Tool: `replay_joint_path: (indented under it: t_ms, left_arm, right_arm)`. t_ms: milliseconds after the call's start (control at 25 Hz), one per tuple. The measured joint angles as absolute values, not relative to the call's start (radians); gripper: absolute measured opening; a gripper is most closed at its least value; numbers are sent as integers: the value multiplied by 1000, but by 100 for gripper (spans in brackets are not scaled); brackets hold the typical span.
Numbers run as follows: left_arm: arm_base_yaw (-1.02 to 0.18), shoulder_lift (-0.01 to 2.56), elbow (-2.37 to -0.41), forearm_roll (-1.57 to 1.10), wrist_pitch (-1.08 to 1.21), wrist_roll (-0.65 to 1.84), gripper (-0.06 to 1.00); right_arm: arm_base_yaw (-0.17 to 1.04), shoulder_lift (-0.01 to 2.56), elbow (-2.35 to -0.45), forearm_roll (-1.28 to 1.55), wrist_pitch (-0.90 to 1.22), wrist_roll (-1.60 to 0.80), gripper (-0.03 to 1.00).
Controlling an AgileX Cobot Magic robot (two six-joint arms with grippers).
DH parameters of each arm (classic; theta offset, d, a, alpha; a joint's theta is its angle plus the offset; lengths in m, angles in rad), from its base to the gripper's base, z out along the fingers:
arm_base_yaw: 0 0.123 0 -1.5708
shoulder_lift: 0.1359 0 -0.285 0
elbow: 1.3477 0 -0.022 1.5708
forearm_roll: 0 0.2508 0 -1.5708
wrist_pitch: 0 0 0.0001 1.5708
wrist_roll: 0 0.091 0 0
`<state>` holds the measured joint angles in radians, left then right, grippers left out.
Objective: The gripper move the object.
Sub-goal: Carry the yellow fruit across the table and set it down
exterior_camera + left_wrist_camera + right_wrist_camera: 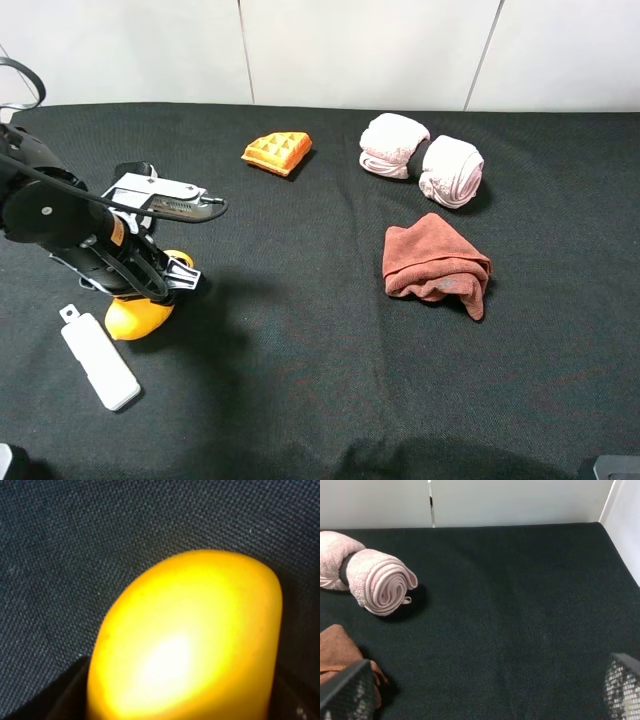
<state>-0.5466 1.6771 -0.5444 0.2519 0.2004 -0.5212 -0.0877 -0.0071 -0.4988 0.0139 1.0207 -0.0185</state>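
Mango (190,645) fills the space between the dark fingers (60,697) of the left gripper (150,290); they look closed against both its flanks, though only their edges show. It lies low on the black woven table cover (300,390) near the left edge, toward the front-left corner. The step in hand appears to be the set-down, with the carry already made. The skin is smooth, glossy and rounded, so the next move likely calls for a careful release. Just beside it, nearer the front-left corner, lies a flat white bar (98,360) that the gripper should clear. A ridged orange waffle wedge (278,152) sits near the back edge. The right gripper (485,690) hangs wide open and empty
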Motion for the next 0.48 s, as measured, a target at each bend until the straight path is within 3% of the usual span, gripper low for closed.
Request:
replay_joint_path:
  t_ms: [480]
  left_arm:
    - [-534, 1677, -544, 252, 185, -521, 66]
  right_arm:
    - [-88, -7, -499, 14, 1021, -19, 70]
